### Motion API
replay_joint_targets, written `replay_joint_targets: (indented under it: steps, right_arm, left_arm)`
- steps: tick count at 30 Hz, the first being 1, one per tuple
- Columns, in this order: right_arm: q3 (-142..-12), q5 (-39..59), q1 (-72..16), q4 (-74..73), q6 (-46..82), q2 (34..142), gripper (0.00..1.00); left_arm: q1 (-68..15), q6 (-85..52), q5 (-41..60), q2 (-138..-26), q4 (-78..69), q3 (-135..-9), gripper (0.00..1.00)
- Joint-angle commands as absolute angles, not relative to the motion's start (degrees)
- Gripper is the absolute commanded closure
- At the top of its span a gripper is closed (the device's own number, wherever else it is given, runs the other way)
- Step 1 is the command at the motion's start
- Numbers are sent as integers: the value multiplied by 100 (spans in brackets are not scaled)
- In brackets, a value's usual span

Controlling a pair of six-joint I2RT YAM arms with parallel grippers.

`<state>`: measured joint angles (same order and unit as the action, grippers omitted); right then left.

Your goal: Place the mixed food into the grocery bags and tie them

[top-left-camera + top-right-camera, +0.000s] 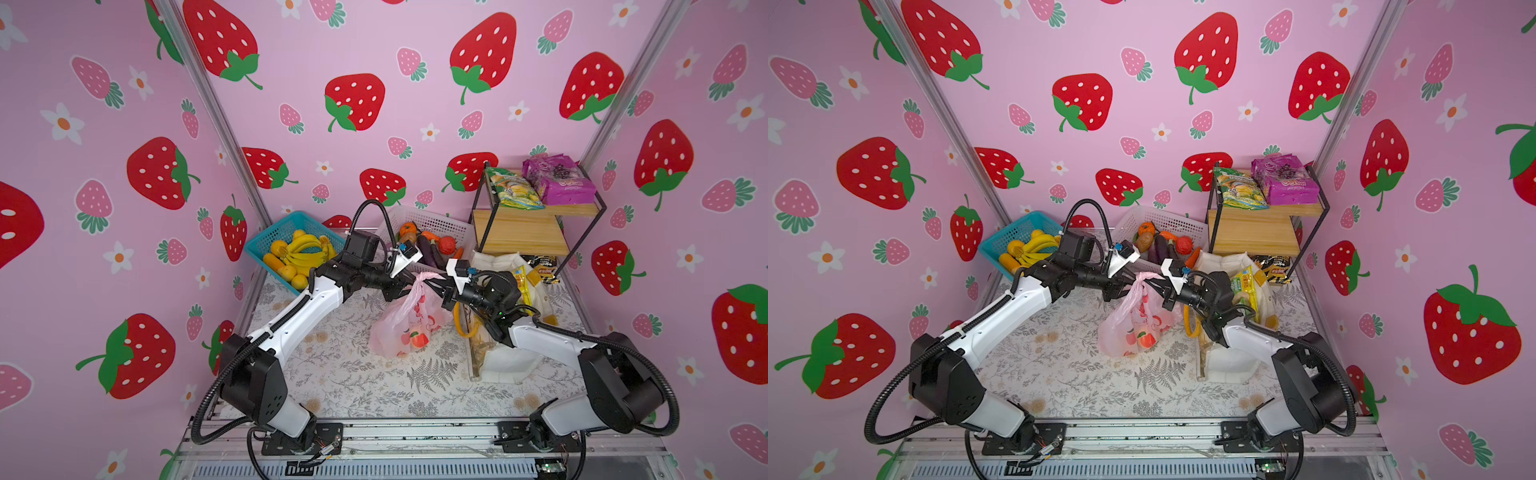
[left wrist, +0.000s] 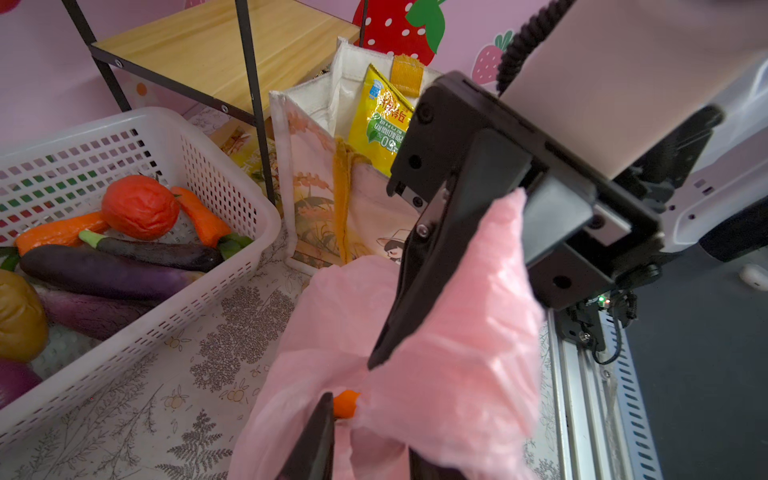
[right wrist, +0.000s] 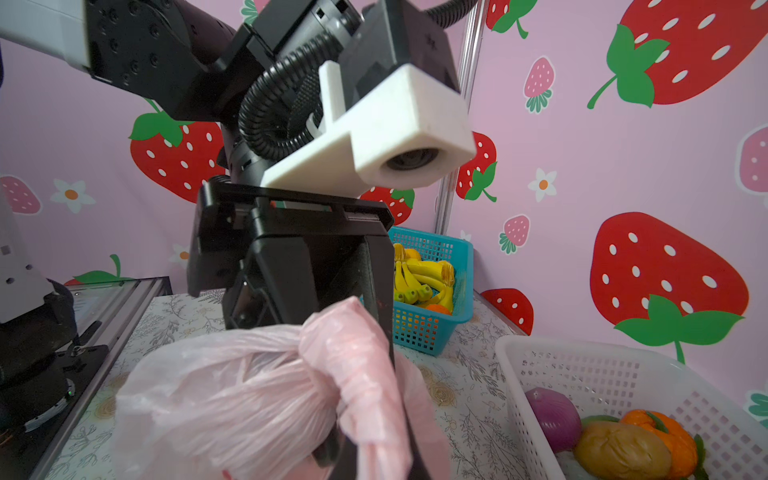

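Pink plastic fills the space between my hands: the pink bag (image 1: 409,328) sits mid-table on the leaf-print cloth (image 1: 353,374). Its neck is gathered into a twist that reaches up to where my grippers meet. My right gripper (image 3: 374,444) has its fingers pressed together on a strand of that neck. My left gripper (image 2: 370,453) faces it from the other side, fingers partly spread with bunched plastic between them; whether they press it I cannot tell. An orange toy piece (image 2: 345,403) shows at a gap in the plastic, just beside one left finger. Next to the bag, under my right arm, stands the white tote (image 1: 511,361), with a yellow crisp packet (image 1: 1246,286) upright in its mouth. Farther back are the white basket (image 1: 436,226) of toy vegetables and the blue basket (image 1: 286,226) of bananas. Beyond the tote stands the shelf (image 1: 519,237), with two packets on top.
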<state>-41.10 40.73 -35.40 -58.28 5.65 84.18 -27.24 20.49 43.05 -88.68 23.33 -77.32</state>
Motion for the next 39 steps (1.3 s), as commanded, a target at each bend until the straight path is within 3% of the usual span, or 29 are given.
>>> replay_joint_targets:
  steps: [1, 6, 11, 39]
  right_arm:
    - [-4223, 4033, -3524, -5726, 325, 8180, 100]
    - [-4293, 3871, -3526, -5363, 49, 8110, 100]
    - [-4355, 3765, -3525, -5151, -54, 8111, 100]
    - [-4760, 3382, -3638, -4347, -298, 8411, 100]
  left_arm:
    - [-2677, 2097, 4395, -8884, 2164, -7683, 80]
    - [-2575, 2102, 4201, -8657, 2109, -7527, 93]
    - [-2540, 2291, 3802, -8388, 2164, -7385, 99]
    - [-2748, 2806, 2648, -7499, 1504, -6798, 100]
